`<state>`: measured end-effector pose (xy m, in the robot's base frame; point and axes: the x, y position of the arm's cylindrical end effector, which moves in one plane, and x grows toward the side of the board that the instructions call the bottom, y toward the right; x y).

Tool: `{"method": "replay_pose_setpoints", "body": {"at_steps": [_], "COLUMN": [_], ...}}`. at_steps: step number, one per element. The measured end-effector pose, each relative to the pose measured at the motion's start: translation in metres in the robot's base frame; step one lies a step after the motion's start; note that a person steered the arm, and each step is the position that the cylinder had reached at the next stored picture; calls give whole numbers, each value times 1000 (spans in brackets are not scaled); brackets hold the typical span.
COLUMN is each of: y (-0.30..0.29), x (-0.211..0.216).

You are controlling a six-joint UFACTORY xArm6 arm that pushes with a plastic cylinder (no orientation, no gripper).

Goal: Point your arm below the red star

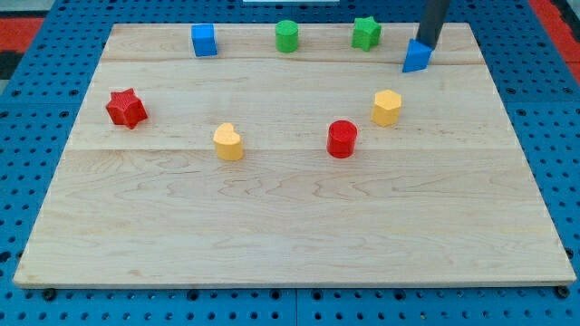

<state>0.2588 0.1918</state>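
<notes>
The small red star-shaped block (126,108) sits near the view's left edge of the pale wooden board (290,226), well apart from every other piece, with open wood on the side toward the view's bottom. My tip (423,43), the lower end of the straight dark rod, stands far off at the view's upper right, touching or just behind the small blue triangular block (417,56); there is no gripper to open or close, only this bare rod end, and it holds nothing. The star looks like a light, rigid plastic or painted wooden piece, so I judge it will slide readily on the smooth board at the slightest nudge and cannot be grasped at all, only pushed at its points or notches. Since the task is to point beneath it, no contact is wanted: the spot to aim for is the clear wood just toward the view's bottom of the star. Between here and there lie the yellow hexagonal block (387,107), the red round block (342,139) and the yellow heart-like block (228,142), which a careless crossing might knock.
</notes>
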Motion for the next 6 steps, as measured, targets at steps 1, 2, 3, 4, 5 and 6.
{"method": "replay_pose_setpoints", "body": {"at_steps": [1, 2, 3, 4, 5, 6], "y": [-25, -41, -101, -152, -228, -285], "x": [17, 25, 11, -3, 25, 63]}}
